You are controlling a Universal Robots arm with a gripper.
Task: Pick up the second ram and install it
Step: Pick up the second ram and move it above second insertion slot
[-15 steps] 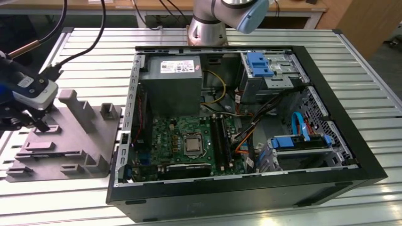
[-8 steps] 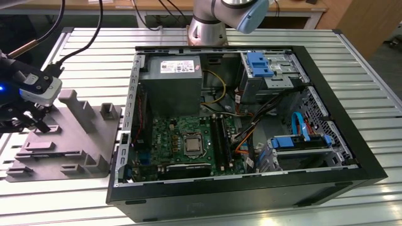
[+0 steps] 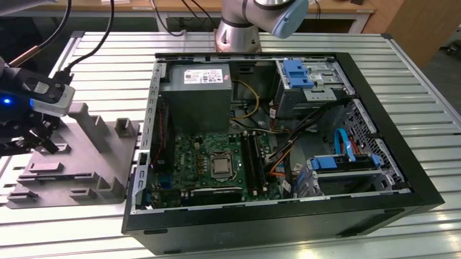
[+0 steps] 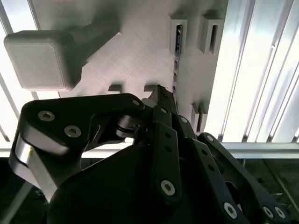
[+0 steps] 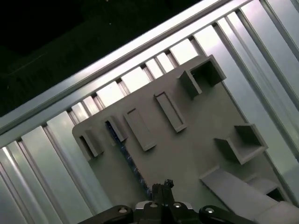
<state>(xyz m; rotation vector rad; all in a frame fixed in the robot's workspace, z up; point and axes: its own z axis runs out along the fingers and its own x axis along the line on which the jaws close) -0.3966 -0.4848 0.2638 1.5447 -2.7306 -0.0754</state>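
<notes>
- Pincer: hangs low over the grey fixture at the exterior view's left; fingertips drawn together in both wrist views, nothing seen between them.
- Second ram: stands on edge in the fixture's slots, with one end just beside the pincer tip.
- Open computer case: lies on the slatted bench, beside the fixture.
</notes>
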